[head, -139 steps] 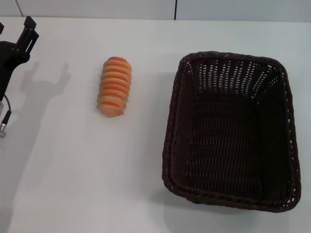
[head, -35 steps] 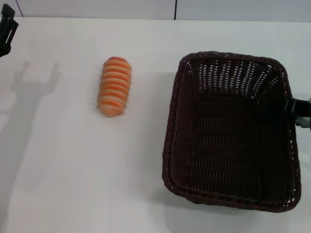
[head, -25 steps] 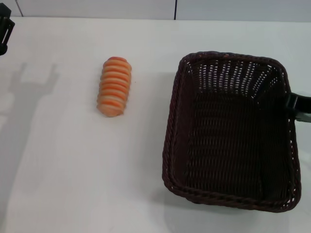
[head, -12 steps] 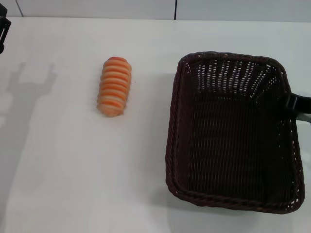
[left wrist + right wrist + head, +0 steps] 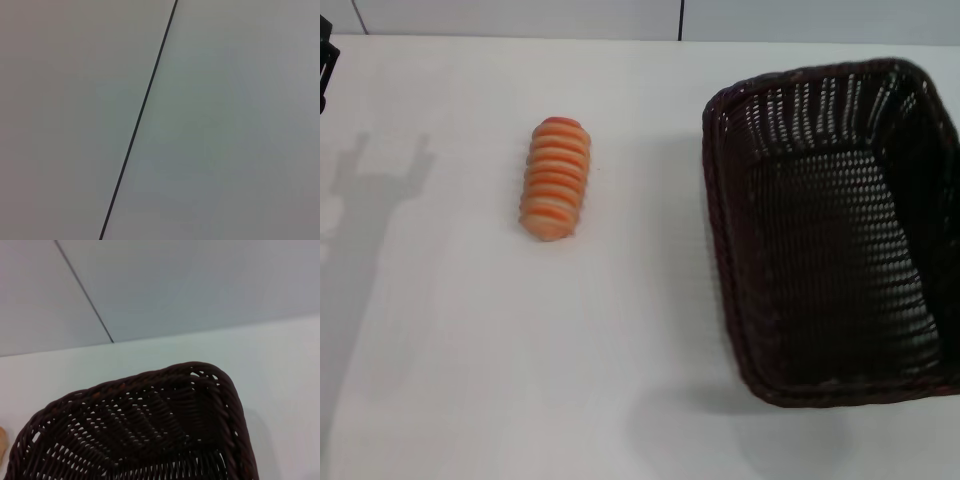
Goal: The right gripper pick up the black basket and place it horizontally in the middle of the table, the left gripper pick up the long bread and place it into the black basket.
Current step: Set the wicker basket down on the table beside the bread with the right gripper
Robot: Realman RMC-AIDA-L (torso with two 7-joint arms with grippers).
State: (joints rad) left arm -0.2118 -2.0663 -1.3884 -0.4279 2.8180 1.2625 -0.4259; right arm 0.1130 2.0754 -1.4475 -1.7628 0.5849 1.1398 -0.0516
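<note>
The black basket [image 5: 840,230] hangs tilted above the right side of the table [image 5: 520,350], with its shadow on the white top below it and its right edge cut off by the head view. My right gripper holds it from beyond that edge and is itself hidden; the right wrist view shows the basket's braided rim [image 5: 150,385] close up. The long bread [image 5: 556,179], orange with cream stripes, lies on the table left of the basket. Only a black sliver of my left gripper [image 5: 324,60] shows at the far left edge, well away from the bread; its shadow shows two prongs spread apart.
A grey wall with a dark vertical seam [image 5: 680,20] runs behind the table's far edge. The left wrist view shows only that wall and its seam [image 5: 140,120]. White tabletop lies between the bread and the basket.
The basket has been lifted off the table, tilted and carried to the right and away from me. The left gripper has drawn back to the left edge. The bread has not moved.
</note>
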